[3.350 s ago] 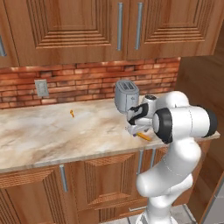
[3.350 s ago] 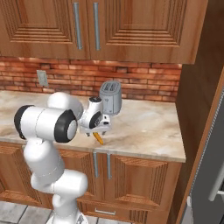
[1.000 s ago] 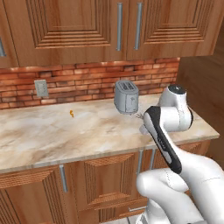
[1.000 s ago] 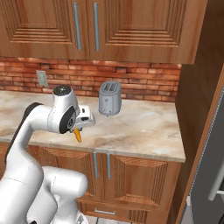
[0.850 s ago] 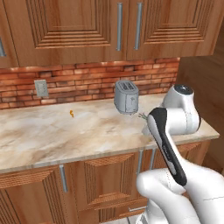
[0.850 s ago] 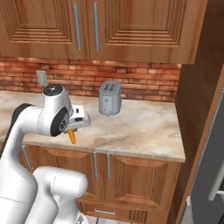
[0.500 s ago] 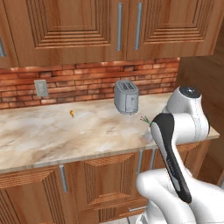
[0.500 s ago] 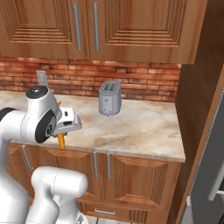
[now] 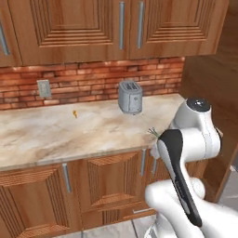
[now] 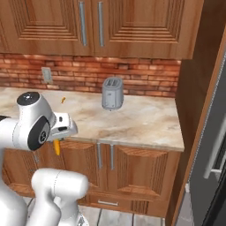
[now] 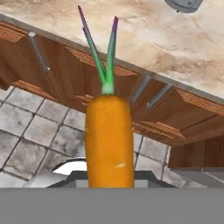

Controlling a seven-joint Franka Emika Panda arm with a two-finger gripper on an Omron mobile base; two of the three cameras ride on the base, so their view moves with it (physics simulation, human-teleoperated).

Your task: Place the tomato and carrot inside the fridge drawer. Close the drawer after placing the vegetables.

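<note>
Above tiled floor [image 11: 30,127], claw [image 10: 59,140] grips carrot [image 11: 109,140]; marble counter [image 9: 56,135] behind.

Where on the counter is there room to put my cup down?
The marbled beige countertop is mostly bare. The widest free patch runs from the small orange bit near the brick wall to the front edge. Another lies between the silver toaster and the tall wooden side panel. It is not crowded even beside the toaster.
</note>
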